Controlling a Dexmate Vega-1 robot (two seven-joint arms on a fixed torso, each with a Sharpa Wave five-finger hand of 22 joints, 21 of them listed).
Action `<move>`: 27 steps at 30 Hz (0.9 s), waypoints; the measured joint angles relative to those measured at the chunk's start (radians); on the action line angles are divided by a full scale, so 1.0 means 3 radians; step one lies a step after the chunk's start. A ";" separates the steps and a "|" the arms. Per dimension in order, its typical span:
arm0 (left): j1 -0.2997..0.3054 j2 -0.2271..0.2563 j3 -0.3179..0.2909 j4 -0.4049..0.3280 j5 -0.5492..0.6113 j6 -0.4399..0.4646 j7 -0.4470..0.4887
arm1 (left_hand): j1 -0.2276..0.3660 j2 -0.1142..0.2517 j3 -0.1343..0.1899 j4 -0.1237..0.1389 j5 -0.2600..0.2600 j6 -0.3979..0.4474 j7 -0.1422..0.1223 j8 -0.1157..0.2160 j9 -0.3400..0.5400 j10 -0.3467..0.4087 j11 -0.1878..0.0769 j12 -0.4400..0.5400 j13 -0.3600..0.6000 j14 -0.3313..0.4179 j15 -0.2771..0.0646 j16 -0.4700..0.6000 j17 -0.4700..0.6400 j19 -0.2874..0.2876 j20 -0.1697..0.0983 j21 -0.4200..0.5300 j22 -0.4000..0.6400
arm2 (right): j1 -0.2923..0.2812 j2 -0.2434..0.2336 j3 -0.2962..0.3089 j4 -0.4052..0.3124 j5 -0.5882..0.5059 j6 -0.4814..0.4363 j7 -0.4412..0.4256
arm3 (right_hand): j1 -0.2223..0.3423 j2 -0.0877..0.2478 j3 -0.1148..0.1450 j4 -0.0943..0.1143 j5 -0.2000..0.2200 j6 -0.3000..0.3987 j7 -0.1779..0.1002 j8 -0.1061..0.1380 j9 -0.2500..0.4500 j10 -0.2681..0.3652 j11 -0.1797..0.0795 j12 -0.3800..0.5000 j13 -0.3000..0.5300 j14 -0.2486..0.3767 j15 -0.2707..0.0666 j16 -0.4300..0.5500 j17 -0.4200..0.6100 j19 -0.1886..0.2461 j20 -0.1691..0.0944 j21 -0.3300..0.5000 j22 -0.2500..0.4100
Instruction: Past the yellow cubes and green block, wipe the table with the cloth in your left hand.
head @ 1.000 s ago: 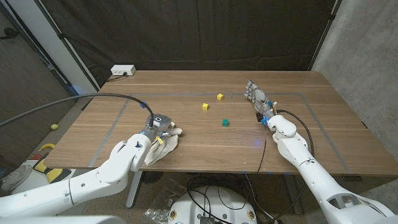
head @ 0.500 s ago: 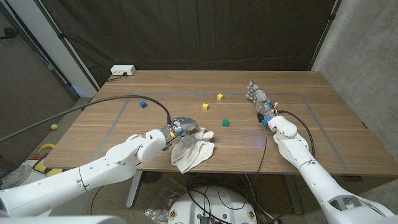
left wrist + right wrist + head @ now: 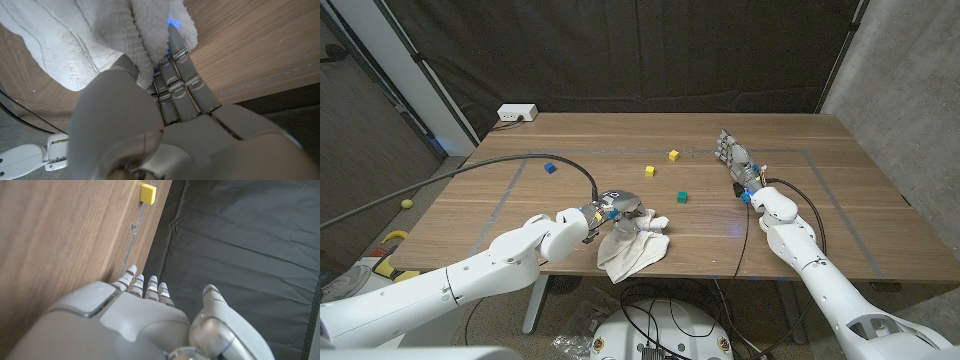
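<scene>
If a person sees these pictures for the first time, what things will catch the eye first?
First, the white cloth at the table's near edge, gripped by the left robot hand and partly hanging over that edge. Next, the small bright blocks in the middle: two yellow cubes and a green block. The right robot hand is beside them.

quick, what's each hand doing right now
Left hand: holds the white cloth at the near table edge.
Right hand: open, holding nothing, fingers extended.
</scene>
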 measured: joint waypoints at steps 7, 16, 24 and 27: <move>-0.0001 0.0014 0.0033 -0.0044 0.0259 0.0286 -0.0083 | 0.0000 0.0000 0.0000 0.0000 0.0000 0.0000 0.0000 0.0001 -0.0002 0.0006 -0.0005 -0.0010 0.0003 0.0000 0.0000 -0.0006 0.0017 0.0000 0.0000 0.0024 0.0005 | 0.0008 0.0006 -0.0004 0.0028 0.0004 0.0003 0.0015 | 0.0000 0.0000 0.0000 0.0000 0.0000 0.0000 0.0000 0.0000 0.0000 0.0000 0.0000 0.0000 0.0000 0.0000 0.0000 0.0000 0.0000 0.0000 0.0000 0.0000 0.0000; -0.0001 0.0022 0.0064 -0.0047 0.0662 0.0932 -0.0216 | 0.0000 0.0000 0.0015 0.0015 -0.0001 -0.0001 0.0000 -0.0005 -0.0002 0.0007 -0.0005 -0.0022 0.0007 0.0000 0.0000 -0.0013 0.0018 0.0001 0.0000 0.0050 0.0005 | 0.0054 0.0014 -0.0017 0.0092 0.0006 0.0004 0.0035 | -0.0013 0.0013 0.0000 0.0000 0.0000 0.0000 0.0000 0.0000 0.0000 0.0000 0.0000 0.0000 0.0000 0.0000 0.0000 0.0000 0.0000 0.0000 0.0000 -0.0013 0.0000; 0.0009 0.0069 0.0102 -0.0032 0.0964 0.1469 -0.0443 | 0.0000 0.0000 0.0022 0.0008 -0.0001 -0.0001 0.0000 -0.0024 -0.0001 0.0008 -0.0005 -0.0035 0.0006 0.0014 0.0013 -0.0025 0.0032 0.0001 0.0001 0.0051 0.0006 | 0.0125 0.0028 -0.0038 0.0180 0.0006 0.0009 0.0065 | -0.0013 0.0013 0.0000 0.0000 0.0000 0.0000 0.0000 0.0000 0.0000 0.0000 0.0000 0.0000 0.0000 0.0000 0.0000 0.0000 0.0000 0.0000 0.0000 -0.0012 0.0000; -0.0001 0.0089 0.0122 -0.0017 0.1059 0.1629 -0.0503 | 0.0000 0.0000 0.0026 0.0004 -0.0002 -0.0001 -0.0001 -0.0024 -0.0001 0.0008 -0.0004 -0.0036 0.0006 0.0013 0.0013 -0.0025 0.0032 0.0001 0.0001 0.0074 0.0007 | 0.0146 0.0033 -0.0046 0.0212 0.0006 0.0012 0.0078 | -0.0013 0.0013 0.0000 0.0000 0.0000 0.0000 0.0000 0.0000 0.0000 0.0000 0.0000 0.0000 0.0000 0.0000 0.0000 0.0000 0.0000 0.0000 0.0000 -0.0013 0.0000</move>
